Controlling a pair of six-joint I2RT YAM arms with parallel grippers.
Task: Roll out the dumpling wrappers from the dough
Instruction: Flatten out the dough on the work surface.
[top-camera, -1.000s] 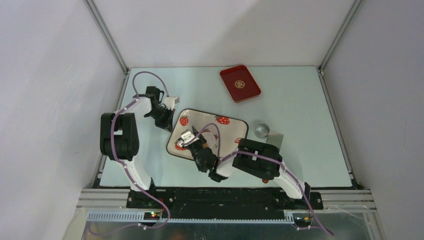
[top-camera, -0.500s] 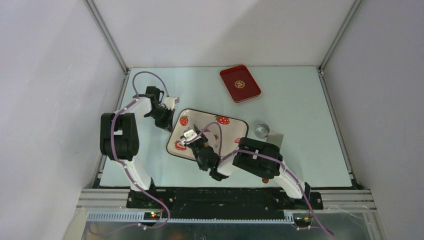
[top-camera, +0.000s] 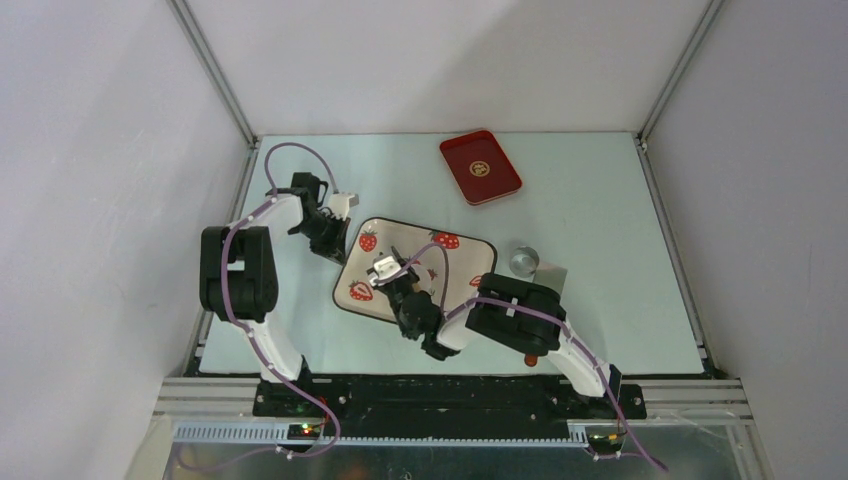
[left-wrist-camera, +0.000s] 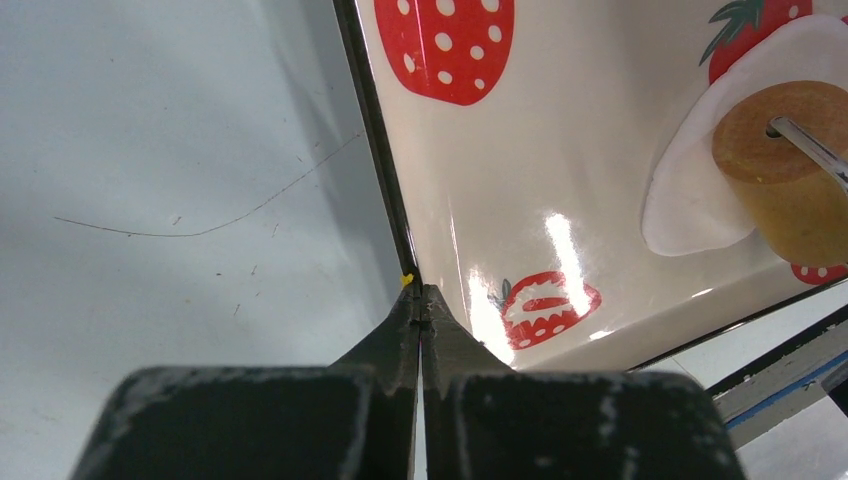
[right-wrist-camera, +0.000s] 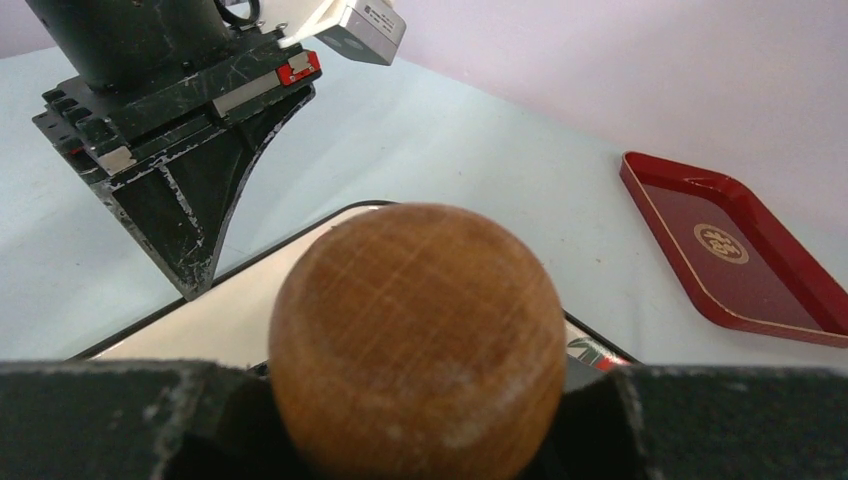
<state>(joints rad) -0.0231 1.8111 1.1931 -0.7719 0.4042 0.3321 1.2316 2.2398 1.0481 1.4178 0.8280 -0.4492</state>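
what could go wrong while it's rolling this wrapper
1. The left gripper is shut, with only its tips at the rim of the tray, so the tray may slide under rolling pressure.
2. The rolling pin sits over one side of the wrapper; the thin dough could stick, tear or roll out unevenly.

Cream strawberry-print tray (top-camera: 466, 258); red tray (top-camera: 500, 186)

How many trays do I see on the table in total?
2. The strawberry-print tray lies in the centre, partly covered from above. The red tray lies farther back, to its right. No other tray seems hidden.
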